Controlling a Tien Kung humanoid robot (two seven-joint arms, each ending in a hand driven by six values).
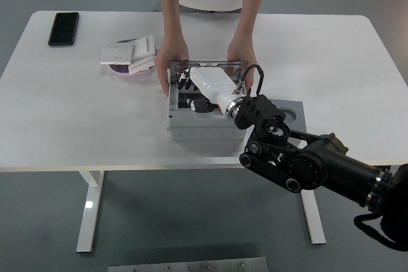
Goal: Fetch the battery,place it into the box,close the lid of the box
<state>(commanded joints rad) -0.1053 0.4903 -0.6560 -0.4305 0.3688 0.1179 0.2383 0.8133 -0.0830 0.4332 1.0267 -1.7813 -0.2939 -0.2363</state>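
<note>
The grey box [201,128] stands at the table's middle near the front edge, with its clear, metal-framed lid [207,64] raised at the back. My right hand [203,86], white with a black arm, reaches down into the open box from the right front. It covers most of the inside, so the battery does not show. A person at the far side steadies the box, with one hand [169,62] on its left wall and the other hand [242,55] at its right rear corner.
A grey flat tray [290,114] with a round recess lies right of the box, partly under my forearm. A stack of white switch plates [131,54] on a purple disc sits to the left rear. A black phone [64,28] lies at the far left corner.
</note>
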